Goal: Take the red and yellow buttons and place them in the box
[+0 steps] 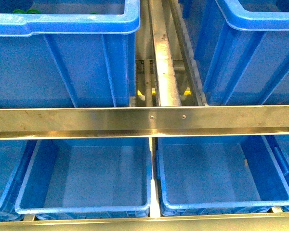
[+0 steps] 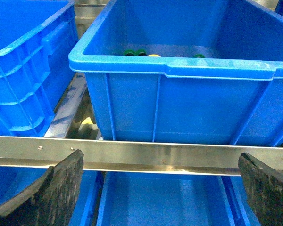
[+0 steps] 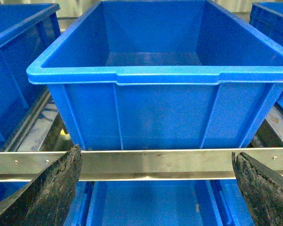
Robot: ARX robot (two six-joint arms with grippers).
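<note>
Steel shelving fills your front camera: a horizontal stainless steel rail [image 1: 144,120] runs across the middle, with deep blue plastic crates above and below it. Neither arm shows there.

Your left gripper [image 2: 160,156] is spread wide. Its two black, rough-edged fingers [image 2: 52,193] sit at opposite lower corners of the left wrist view, with nothing held between them. It hangs just in front of that rail. Directly beyond the rail stands the upper left blue plastic crate [image 2: 179,108]. Over its near rim you can see a round yellow button [image 2: 153,55] on the floor, touching or almost touching two green buttons [image 2: 129,52]. A third green button [image 2: 198,56] lies further along. The near wall hides the rest of the floor, so you cannot tell from here where a red button lies.

Your right gripper [image 3: 156,151] is spread just as wide, its worn black fingers [image 3: 47,188] far apart and holding nothing. It faces the upper right blue plastic crate [image 3: 155,113], whose floor shows only in part above the rim.

Further out, a long steel tube [image 1: 164,57] runs away from you between the two upper crates. A small yellow object [image 1: 144,91] lies beneath it, too small to identify. Below the rail, two open blue plastic boxes sit side by side, the lower left box [image 1: 82,210] and the lower right box [image 1: 221,208], separated by a narrow gap.
</note>
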